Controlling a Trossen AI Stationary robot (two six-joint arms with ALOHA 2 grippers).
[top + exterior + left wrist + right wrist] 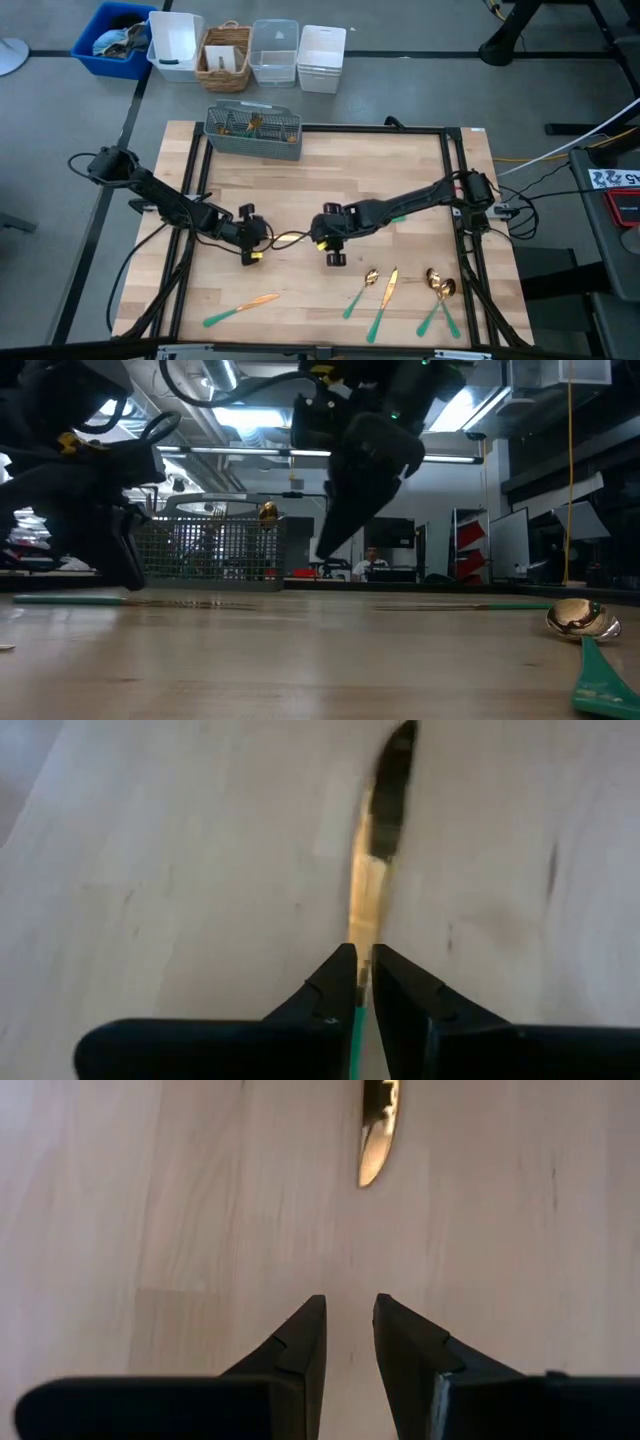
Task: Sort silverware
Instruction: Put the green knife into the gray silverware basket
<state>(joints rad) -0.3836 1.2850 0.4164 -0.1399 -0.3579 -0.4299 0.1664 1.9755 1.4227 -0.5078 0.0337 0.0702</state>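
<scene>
My left gripper point(252, 240) is left of the table's middle, shut on a knife point(285, 239) with a gold blade and a teal handle. The blade points right, at my right gripper point(322, 240). That gripper is open and holds nothing; its fingers point(300, 1340) face the blade's tip point(376, 1135). Near the front edge, flat on the wood, lie another knife point(242, 307), a spoon point(361, 290), a third knife point(385, 298) and two spoons point(438, 292). One spoon's bowl point(580, 620) shows in the low view. My left gripper pinches the knife between its two fingers point(335, 985) where the teal handle point(357, 1025) meets the gold blade point(370, 890). The fingers lie along the knife, and the blade sticks out past their tips. Whether the blade rests on the wood, I cannot tell.
A grey mesh caddy point(253, 132) stands at the table's far edge with some cutlery upright in it. Beyond the table are a blue bin point(112, 40), white tubs point(322, 58), a clear tub point(274, 52) and a wicker basket point(226, 58). A black frame point(455, 200) borders the wooden top.
</scene>
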